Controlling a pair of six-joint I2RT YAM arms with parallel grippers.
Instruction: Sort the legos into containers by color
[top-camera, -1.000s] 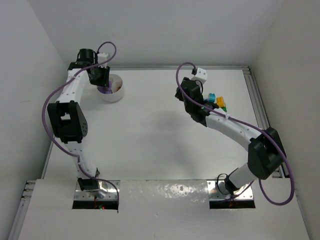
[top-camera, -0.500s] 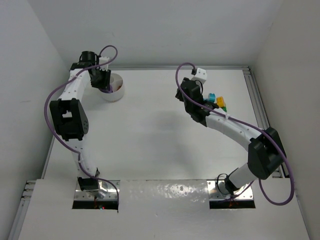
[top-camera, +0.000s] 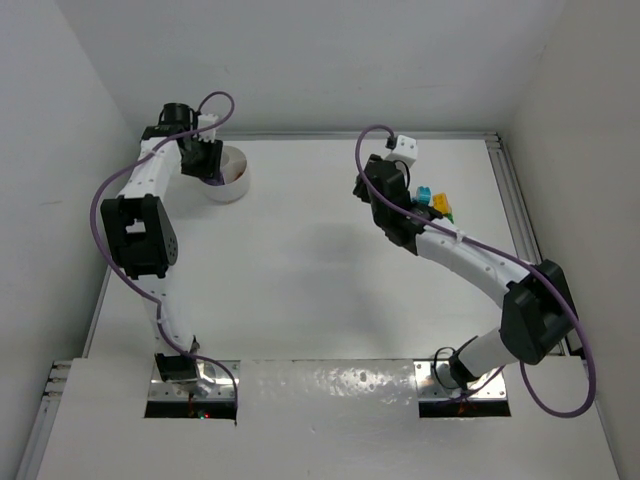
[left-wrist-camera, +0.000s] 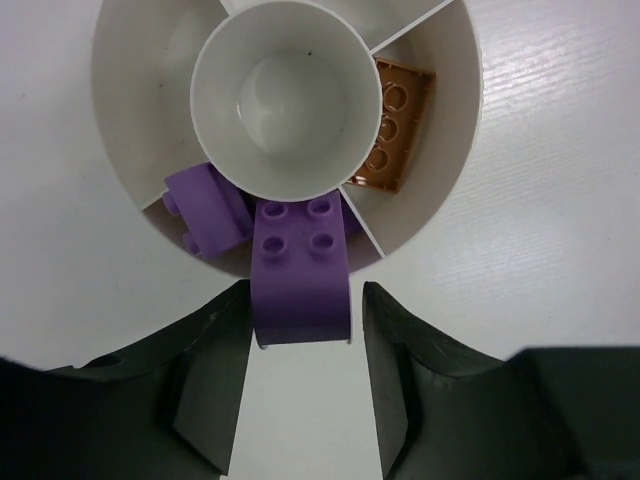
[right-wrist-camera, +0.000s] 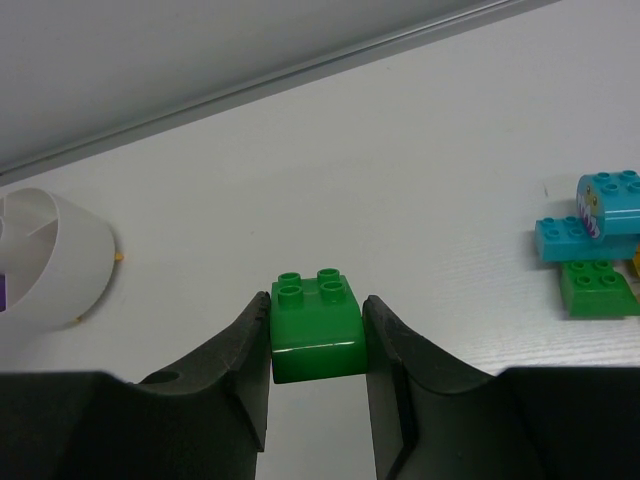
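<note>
"Jaws on the left gripper (left-wrist-camera: 305, 292) stand narrow either side of a purple brick (left-wrist-camera: 300, 270). One side shows a sliver of gap, so I can't tell if it's pinched."

"Which way does it lie?"

"Studs toward the wrist, long axis aimed at the bowl's (left-wrist-camera: 108, 130) centre cup (left-wrist-camera: 285, 100). Its far end is over the compartment holding a second purple brick (left-wrist-camera: 205, 212), and its near end juts past the rim. An orange brick (left-wrist-camera: 398, 125) sits one compartment over."

"The other arm?"

"The right gripper (right-wrist-camera: 316, 300) is clamped on a square green brick (right-wrist-camera: 316, 330), studs up, well apart from the bowl. Teal bricks (right-wrist-camera: 590, 220) and a flat green brick (right-wrist-camera: 598, 285) lie even farther off. The table (right-wrist-camera: 430, 150) is white and faintly grained, and white walls (top-camera: 300, 60) rise just behind the bowl."
</note>
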